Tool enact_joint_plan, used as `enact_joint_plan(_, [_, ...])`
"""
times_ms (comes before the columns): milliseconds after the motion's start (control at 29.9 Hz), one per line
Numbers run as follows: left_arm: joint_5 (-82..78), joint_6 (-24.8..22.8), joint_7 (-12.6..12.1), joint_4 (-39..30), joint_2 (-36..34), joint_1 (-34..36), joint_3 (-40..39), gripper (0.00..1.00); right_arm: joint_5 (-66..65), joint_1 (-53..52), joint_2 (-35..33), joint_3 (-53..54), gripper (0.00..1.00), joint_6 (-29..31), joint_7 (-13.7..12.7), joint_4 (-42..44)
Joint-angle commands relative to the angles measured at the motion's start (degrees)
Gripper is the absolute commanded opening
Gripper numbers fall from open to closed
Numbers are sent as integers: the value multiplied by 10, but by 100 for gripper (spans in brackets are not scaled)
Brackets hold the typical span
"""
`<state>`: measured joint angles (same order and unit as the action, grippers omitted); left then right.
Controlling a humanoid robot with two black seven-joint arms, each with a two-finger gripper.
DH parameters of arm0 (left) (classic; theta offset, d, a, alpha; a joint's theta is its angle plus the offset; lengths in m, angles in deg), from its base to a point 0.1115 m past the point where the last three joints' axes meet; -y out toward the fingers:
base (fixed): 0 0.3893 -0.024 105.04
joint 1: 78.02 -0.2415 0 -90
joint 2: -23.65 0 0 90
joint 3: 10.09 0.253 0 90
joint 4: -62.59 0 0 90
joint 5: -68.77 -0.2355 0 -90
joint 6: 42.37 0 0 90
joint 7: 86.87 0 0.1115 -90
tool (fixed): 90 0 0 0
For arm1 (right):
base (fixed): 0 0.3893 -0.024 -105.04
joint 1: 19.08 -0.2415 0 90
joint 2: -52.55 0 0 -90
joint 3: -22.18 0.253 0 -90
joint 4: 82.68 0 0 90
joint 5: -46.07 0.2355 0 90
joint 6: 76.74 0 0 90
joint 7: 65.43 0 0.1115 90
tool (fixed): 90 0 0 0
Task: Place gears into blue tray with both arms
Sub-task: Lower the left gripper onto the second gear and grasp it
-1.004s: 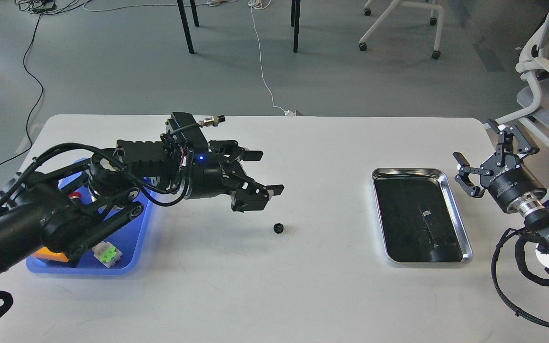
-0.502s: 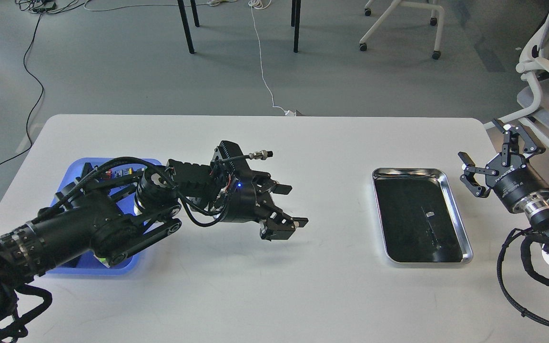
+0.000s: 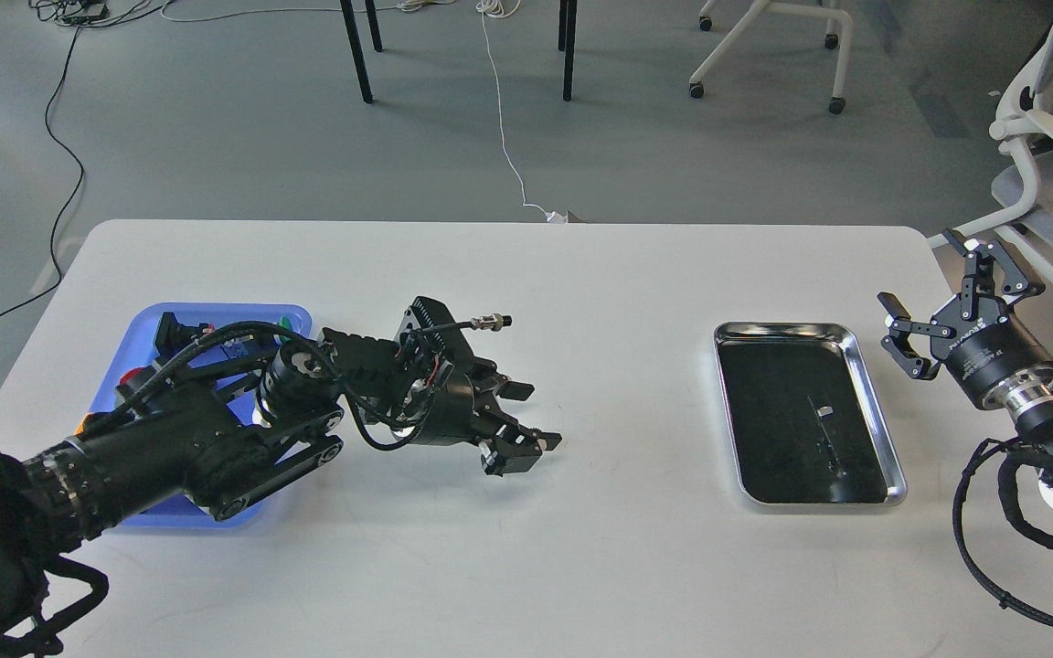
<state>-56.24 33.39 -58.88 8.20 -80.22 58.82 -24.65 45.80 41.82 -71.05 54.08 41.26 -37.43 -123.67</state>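
Note:
My left arm reaches from the lower left across the blue tray [image 3: 218, 312], hiding most of it. My left gripper [image 3: 534, 419] is low over the white table, right of that tray, its two fingers apart. No gear shows in the head view; the spot under the gripper's lower finger [image 3: 519, 451] is hidden. My right gripper [image 3: 916, 270] hangs open beyond the table's right edge, nothing between its fingers.
A shiny steel tray [image 3: 858, 344] with a dark bottom lies on the right part of the table [image 3: 636, 539]. Small coloured parts, red and green among them, show at the blue tray's far end. Chairs and cables stand on the floor behind the table.
My left gripper swung right and forward, then sank toward the table, covering the spot where a small black gear lay. The right gripper shifted slightly right.

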Motion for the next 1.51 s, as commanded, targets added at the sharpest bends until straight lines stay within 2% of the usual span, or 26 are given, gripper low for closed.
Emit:
enact_joint_plan(0, [0,0,0,13,-2,-4,3,68,0,0,-1,0,98,0,0,-1])
enact_joint_plan(67, [0,0,0,16,-4,-13,3,67,0,0,-1,0,98,0,0,0])
enact_joint_plan(335, [0,0,0,34,2,-15,4,46,0,0,-1,1,98,0,0,0])
enact_joint_plan(937, [0,0,0,28,16,-16,11,48,0,0,-8,1,98,0,0,0])
enact_joint_plan(1004, [0,0,0,30,16,-17,11,45,0,0,-8,1,98,0,0,-1])
enact_joint_plan(1138, [0,0,0,32,17,-17,11,26,0,0,-8,1,98,0,0,0])
enact_joint_plan(1238, [0,0,0,32,18,-17,11,17,0,0,-8,1,98,0,0,0])
enact_joint_plan(1472, [0,1,0,32,22,-16,11,12,0,0,-8,1,98,0,0,0])
